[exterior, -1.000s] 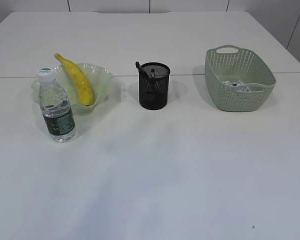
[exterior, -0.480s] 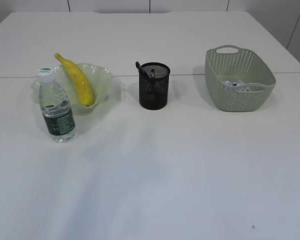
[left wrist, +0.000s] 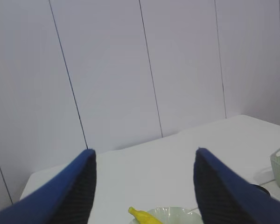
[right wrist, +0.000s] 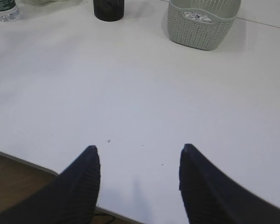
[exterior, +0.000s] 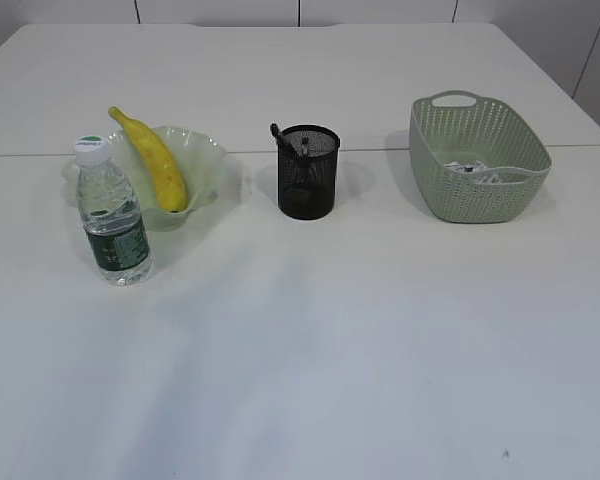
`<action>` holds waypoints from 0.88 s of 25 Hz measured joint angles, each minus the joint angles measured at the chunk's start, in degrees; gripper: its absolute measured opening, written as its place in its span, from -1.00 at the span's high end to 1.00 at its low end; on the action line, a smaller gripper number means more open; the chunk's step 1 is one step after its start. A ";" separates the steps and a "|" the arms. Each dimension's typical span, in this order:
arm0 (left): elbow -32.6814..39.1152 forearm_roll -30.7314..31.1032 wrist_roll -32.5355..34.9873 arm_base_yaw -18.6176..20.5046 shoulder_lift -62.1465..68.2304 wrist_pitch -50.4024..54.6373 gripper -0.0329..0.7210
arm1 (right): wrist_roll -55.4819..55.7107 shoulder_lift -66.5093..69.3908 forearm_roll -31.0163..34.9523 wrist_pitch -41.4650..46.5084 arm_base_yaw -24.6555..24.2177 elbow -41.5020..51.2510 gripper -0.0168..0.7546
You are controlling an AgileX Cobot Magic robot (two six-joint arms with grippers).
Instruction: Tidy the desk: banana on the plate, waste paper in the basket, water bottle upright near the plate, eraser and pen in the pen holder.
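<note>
The banana [exterior: 155,160] lies in the pale green plate [exterior: 205,150] at the left; its tip [left wrist: 141,216] shows in the left wrist view. A water bottle [exterior: 113,215] stands upright just in front of the plate. The black mesh pen holder [exterior: 308,172] holds a pen [exterior: 277,132]; the eraser is not visible. Waste paper [exterior: 472,170] lies inside the green basket [exterior: 475,190]. Neither arm appears in the exterior view. My left gripper [left wrist: 144,156] is open and empty, held high facing the wall. My right gripper [right wrist: 139,151] is open and empty over the table's near edge.
A second white table [exterior: 280,70] stands behind, with a seam between the two. A wall of grey panels [left wrist: 130,70] lies beyond. In the right wrist view the table's near edge [right wrist: 18,158] and the floor below show at the lower left.
</note>
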 joint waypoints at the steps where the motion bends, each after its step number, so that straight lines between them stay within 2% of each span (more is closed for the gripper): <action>1: 0.00 -0.14 0.00 0.00 0.00 0.50 -0.32 | 0.00 0.00 0.00 0.00 -0.40 0.00 -0.10; 8: 0.00 -1.01 0.00 0.00 -0.05 -0.02 -0.32 | 0.00 0.00 -0.42 0.00 -5.13 0.00 -0.10; 22: 0.98 -3.34 0.00 0.00 -0.50 -0.29 -0.32 | 0.00 0.00 -0.64 0.00 -5.42 0.00 -0.10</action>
